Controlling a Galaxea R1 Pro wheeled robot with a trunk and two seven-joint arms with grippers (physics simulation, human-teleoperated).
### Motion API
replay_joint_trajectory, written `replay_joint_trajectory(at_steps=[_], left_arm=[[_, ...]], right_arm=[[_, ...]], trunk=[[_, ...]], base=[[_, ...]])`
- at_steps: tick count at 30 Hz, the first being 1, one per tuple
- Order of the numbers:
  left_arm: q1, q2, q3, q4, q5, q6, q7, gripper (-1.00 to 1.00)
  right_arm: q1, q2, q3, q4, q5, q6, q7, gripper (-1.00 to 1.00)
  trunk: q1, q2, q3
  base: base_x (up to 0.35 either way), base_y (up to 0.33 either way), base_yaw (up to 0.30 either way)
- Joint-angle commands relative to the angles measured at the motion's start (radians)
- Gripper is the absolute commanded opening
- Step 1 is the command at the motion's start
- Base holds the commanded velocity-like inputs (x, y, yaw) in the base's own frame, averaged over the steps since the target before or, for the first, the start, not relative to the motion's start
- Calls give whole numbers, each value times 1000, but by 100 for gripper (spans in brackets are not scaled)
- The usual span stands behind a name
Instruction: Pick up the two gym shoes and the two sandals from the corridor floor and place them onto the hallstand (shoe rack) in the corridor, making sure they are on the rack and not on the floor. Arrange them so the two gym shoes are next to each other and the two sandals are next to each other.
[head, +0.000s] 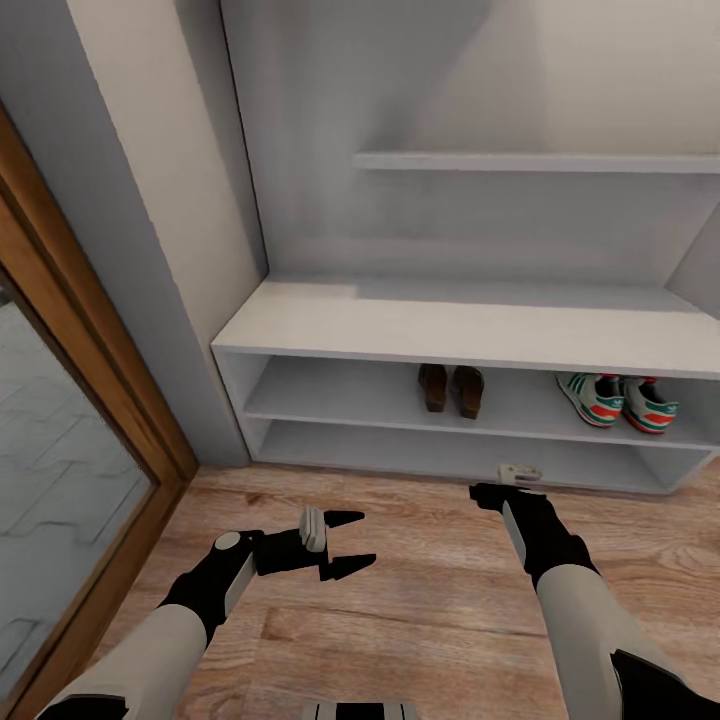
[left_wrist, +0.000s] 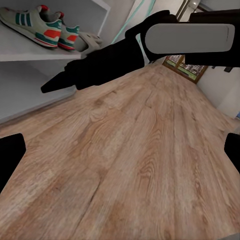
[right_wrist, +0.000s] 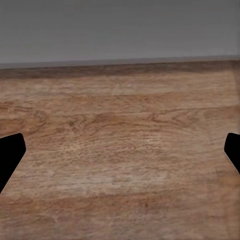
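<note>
Both sandals (head: 451, 388) sit side by side mid-shelf on the hallstand (head: 400, 325), the gym shoes (head: 617, 400) together near its right end. Above the corridor floor (head: 420, 590), the left gripper (head: 350, 541) and right gripper (head: 488, 494) hover, fingers spread, holding nothing.

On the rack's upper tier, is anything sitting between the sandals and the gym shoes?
No. In the head view, bare shelf separates the sandals from the gym shoes on the hallstand.
</note>
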Motion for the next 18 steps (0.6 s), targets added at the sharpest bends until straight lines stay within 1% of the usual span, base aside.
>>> replay_joint_trajectory(at_steps=[1, 11, 18], left_arm=[[-1, 0, -1, 1, 4, -7, -2, 100], [-1, 3, 4, 0, 4, -6, -2, 100], [-1, 7, 7, -1, 6, -6, -2, 100]], right_arm=[[-1, 1, -5, -2, 7, 4, 3, 100], [-1, 2, -6, -2, 7, 4, 3, 100], [-1, 3, -4, -1, 7, 4, 4, 100]], trunk=[[0, 0, -1], [0, 0, -1], [-3, 1, 26]], base=[[0, -11, 0], [0, -2, 0], [0, 0, 0]])
